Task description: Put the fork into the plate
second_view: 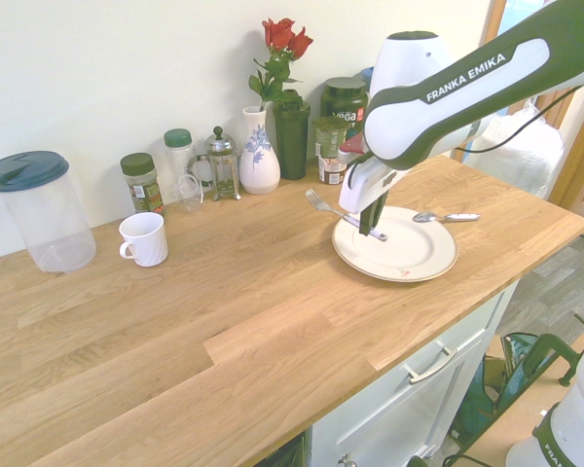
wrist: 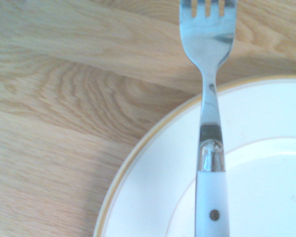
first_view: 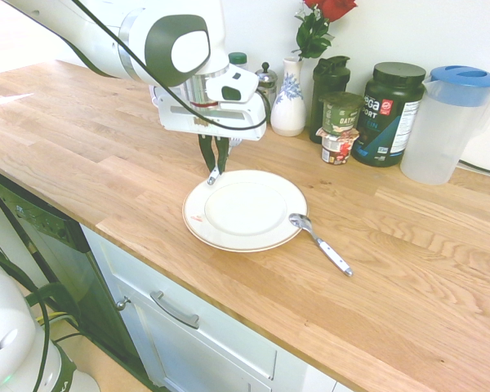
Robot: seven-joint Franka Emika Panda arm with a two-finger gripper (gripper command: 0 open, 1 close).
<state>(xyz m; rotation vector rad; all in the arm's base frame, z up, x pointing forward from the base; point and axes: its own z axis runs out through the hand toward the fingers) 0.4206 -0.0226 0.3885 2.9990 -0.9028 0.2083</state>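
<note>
Gripper (second_view: 370,230) closed on the fork (second_view: 346,215), narrow: slim polished metal, four tines, smooth pale handle with dark round rivet. Handle end over the plate (second_view: 395,255), tines reaching past its rim. Plate round, glossy cream, gold-edged. Spoon (first_view: 321,244), bright round bowl, on rim. Countertop (first_view: 408,282) wood, swirling grain.

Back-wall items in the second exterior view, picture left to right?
Clear pitcher → green-lidded jar → French press → vase with red roses → dark shaker bottle → Vega tub
</note>
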